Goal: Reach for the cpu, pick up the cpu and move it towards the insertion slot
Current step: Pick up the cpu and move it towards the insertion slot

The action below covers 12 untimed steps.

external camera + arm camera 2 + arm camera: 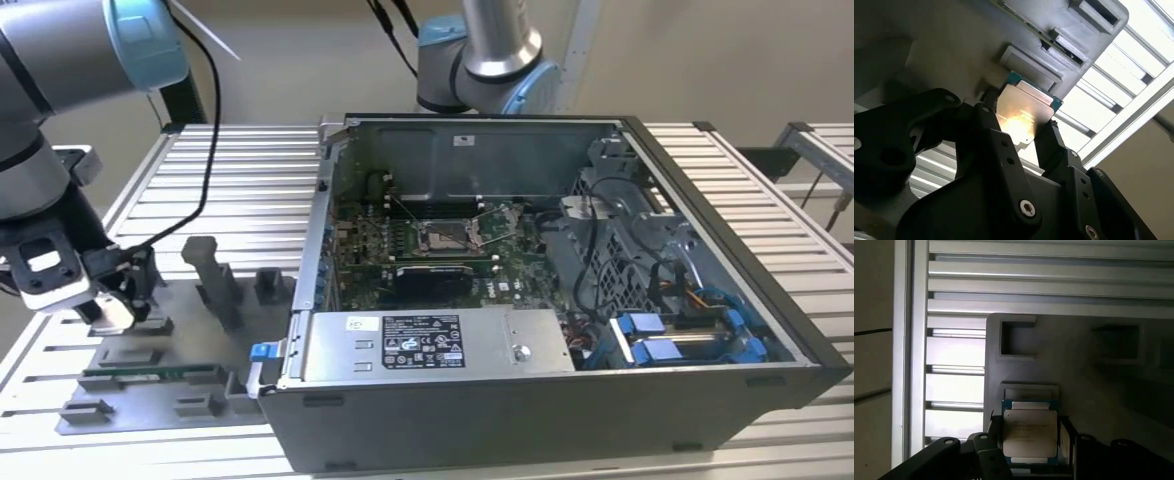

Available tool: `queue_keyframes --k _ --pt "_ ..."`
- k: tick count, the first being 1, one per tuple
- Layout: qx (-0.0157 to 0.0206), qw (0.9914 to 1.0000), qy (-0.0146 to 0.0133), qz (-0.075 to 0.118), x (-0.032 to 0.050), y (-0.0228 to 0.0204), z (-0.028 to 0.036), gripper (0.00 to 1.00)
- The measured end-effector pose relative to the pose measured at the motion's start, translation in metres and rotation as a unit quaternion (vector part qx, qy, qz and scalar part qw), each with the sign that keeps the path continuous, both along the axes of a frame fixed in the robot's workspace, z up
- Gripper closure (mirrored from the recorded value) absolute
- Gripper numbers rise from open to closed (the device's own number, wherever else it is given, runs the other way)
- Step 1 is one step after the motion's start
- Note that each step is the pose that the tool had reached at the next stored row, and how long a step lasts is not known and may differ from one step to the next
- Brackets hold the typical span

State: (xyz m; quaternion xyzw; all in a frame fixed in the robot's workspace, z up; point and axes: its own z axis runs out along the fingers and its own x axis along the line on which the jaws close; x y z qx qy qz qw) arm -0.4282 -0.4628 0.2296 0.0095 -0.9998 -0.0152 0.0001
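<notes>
One arm at work: the gripper [118, 308] is hanging low over the grey tray [200, 405] at the exterior view's left, on the slatted table [240, 160].
Jaws: they are sitting against two opposite edges of the cpu [1026, 107], and I judge that they are clamping it. The black fingers [1054, 147] are flanking the chip on either side in both wrist views.
Cpu position: it is lying flat between the fingertips with its silvery top facing the wrist cameras, just beside a raised tray block [1031, 65].
Lift: I cannot tell whether the chip is resting on the tray or hanging just clear of it.
Cpu shape: it is square, so no long axis is coming into play, and the grip is running across one pair of sides.
Slot direction: the insertion slot [447, 235] is lying well apart from the gripper, toward the exterior view's right. It is sitting inside the open computer case [534, 420], whose near side wall is standing between the two.
Task stage: by my reading the reach is done, the pick-up is underway, and the carry toward the slot is not yet made.
Bystander: the green memory stick [147, 375] is lying in the tray near the gripper, apart from the fingers.
</notes>
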Motion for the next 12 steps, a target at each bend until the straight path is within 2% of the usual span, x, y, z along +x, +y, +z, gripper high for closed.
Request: queue_keyframes --k 10,12 --pt "0.0001 1.0 0.0 0.0 0.0 -0.0002 0.0181 1.0" --pt "0.0003 1.0 0.0 0.0 0.0 -0.0002 0.0241 1.0"
